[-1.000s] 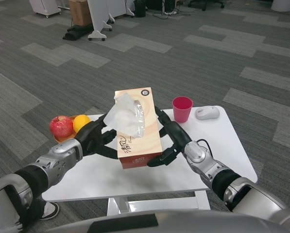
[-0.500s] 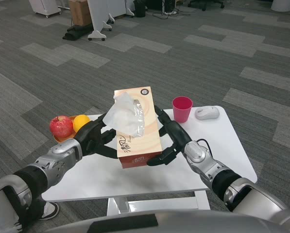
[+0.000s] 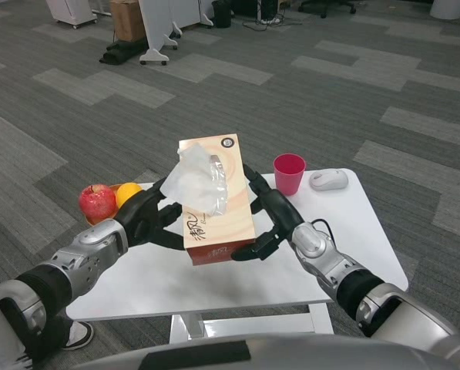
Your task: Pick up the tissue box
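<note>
Head view: tissue box (image 3: 214, 202) between left hand (image 3: 146, 218), right hand (image 3: 266, 216).

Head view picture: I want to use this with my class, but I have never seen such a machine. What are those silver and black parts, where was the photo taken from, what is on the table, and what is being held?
The photo comes from a camera in a humanoid robot's head, looking forward and down, so you see its own arms as you would see yours. The silver tubes are its forearms; each ends in a black robot hand. The left robot hand and the right robot hand press on opposite sides of an orange tissue box, which has a white tissue sticking out of the top. Both hold it together. Below is a small white table. On it stand a pink cup and a white computer mouse, with a red apple and an orange at the left edge. Around the table is grey office carpet.
</note>
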`<action>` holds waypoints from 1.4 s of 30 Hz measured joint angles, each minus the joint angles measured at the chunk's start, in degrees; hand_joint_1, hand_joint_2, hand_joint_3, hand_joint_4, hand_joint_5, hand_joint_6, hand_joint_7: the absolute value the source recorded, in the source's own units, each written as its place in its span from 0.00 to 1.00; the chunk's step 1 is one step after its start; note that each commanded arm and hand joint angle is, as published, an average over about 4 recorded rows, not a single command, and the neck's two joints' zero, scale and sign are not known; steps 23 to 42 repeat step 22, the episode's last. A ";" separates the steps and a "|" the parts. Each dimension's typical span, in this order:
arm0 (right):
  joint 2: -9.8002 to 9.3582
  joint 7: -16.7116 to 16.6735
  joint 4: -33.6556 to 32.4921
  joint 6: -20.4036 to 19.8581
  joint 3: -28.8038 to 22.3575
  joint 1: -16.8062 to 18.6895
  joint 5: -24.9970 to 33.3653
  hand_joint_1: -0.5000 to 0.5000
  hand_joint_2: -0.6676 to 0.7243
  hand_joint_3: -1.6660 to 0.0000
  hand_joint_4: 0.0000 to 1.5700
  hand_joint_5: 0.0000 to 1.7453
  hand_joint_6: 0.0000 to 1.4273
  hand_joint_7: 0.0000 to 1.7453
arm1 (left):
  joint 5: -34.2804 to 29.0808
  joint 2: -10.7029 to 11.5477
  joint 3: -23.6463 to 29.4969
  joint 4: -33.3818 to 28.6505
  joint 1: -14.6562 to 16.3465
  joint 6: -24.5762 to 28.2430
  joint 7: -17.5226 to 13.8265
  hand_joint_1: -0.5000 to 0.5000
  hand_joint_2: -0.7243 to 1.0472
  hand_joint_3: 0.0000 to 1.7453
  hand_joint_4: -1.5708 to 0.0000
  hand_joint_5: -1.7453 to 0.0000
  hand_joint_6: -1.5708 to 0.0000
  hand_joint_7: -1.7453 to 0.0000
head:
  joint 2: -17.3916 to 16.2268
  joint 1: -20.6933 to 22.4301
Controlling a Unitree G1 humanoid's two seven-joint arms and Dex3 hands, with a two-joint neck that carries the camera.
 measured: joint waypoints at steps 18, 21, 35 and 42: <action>-0.07 -0.38 -1.35 0.01 -0.56 0.42 0.11 0.88 0.45 0.57 0.00 1.00 0.00 0.00 | 0.39 0.17 0.91 -0.62 0.23 0.00 -0.09 1.00 0.95 0.05 1.00 1.00 1.00 1.00 | 0.16 -0.05; -0.12 -0.43 -1.96 0.01 -0.83 0.77 0.14 0.88 0.44 0.57 0.00 1.00 0.00 0.00 | 0.48 0.22 1.23 -0.93 0.40 0.00 -0.11 1.00 0.95 0.05 1.00 1.00 1.00 1.00 | 0.17 -0.09; -0.13 -0.44 -2.11 0.01 -0.88 0.85 0.15 0.88 0.44 0.57 0.00 1.00 0.00 0.00 | 0.49 0.23 1.30 -0.98 0.44 0.00 -0.12 1.00 0.95 0.05 1.00 1.00 1.00 1.00 | 0.17 -0.10; -0.13 -0.44 -2.11 0.01 -0.88 0.85 0.15 0.88 0.44 0.57 0.00 1.00 0.00 0.00 | 0.49 0.23 1.30 -0.98 0.44 0.00 -0.12 1.00 0.95 0.05 1.00 1.00 1.00 1.00 | 0.17 -0.10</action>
